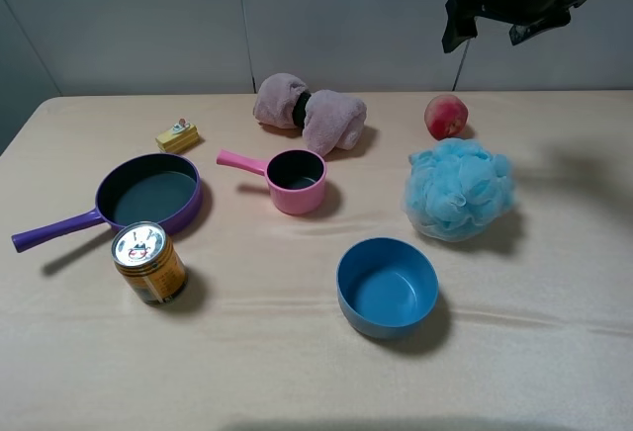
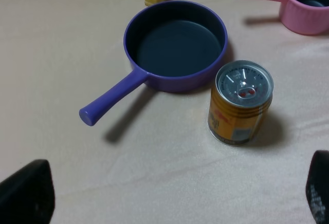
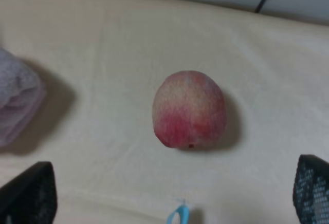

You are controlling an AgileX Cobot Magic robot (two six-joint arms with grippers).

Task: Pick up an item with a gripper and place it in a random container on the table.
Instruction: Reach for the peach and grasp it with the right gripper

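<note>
Peach [image 1: 446, 116] at the far right of the table [image 1: 297, 382], as the high camera shows it. It sits free on the cloth just behind the fluffy blue sponge [image 1: 459, 190], well apart from the pink cup [image 1: 296, 182], which stands near the middle with its handle pointing left. The right gripper [image 1: 485, 34] hangs high over the peach, claws apart, touching nothing. A purple pan [image 1: 148, 194], a can [image 1: 148, 263], a blue bowl [image 1: 387, 287] and a rolled towel [image 1: 309, 113] share the tabletop.

From the left wrist, the left gripper [image 2: 172, 198] shows its fingers [image 2: 25, 196] spread wide and empty above the table, near the pan and the can.

From the right wrist, the fingers [image 3: 28, 196] stand wide apart too — the peach lies beyond them, untouched.
</note>
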